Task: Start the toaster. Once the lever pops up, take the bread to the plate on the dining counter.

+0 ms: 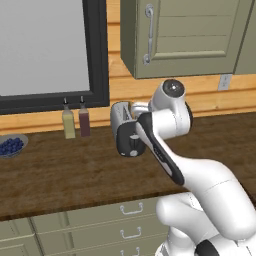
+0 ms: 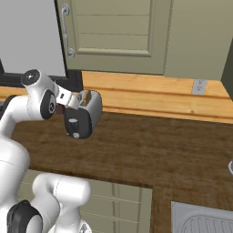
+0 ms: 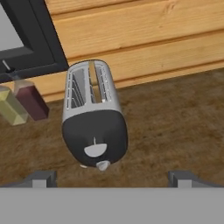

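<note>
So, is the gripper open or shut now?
Open. In the hand view the gripper has its fingertips far apart, short of the toaster.

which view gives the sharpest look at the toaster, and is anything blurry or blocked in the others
Hand view: the toaster is sharp and whole, slots, lever and knob clear, lit evenly without glare. Left base view: softer, and the arm covers part of the toaster; the bottles are slightly blurred. Right base view: the toaster's black end shows, the wrist hides its left side.
</note>
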{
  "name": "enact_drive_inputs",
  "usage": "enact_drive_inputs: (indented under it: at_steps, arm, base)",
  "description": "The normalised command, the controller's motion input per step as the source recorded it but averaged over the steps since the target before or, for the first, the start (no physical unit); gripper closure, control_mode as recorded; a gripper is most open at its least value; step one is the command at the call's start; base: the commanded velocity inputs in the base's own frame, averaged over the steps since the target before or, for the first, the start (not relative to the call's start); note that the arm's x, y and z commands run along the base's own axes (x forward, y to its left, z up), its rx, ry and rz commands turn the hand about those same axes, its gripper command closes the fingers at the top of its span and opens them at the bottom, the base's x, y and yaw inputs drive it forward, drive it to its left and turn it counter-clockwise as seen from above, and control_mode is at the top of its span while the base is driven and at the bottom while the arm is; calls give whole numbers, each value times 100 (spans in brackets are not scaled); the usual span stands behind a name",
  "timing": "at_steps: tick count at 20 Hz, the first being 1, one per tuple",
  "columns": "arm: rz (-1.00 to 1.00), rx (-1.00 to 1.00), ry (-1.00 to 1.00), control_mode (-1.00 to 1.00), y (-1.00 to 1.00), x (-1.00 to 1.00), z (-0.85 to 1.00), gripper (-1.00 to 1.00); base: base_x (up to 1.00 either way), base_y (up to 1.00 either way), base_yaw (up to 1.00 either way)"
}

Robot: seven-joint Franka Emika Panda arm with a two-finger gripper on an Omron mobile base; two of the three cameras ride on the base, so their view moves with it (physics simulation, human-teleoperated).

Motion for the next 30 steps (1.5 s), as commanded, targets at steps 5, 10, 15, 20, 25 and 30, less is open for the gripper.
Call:
enact_drive_inputs:
  at_steps: [5,10,15,20,25,30]
  arm:
    - [0,0,0,-100,0,46,-29,-100]
    - [0,-1,0,-100,0,49,-23,-100]
    - [0,-3,2,-100,1,47,-18,-100]
    - [0,-2,3,-100,3,42,-21,-100]
    - [0,0,1,-100,1,44,-15,-100]
    - [0,0,0,-100,1,32,-15,-100]
  base:
    - [0,0,0]
    - [0,0,0]
    - [0,0,0]
    - [0,0,0]
    - [0,0,0]
    - [0,0,0]
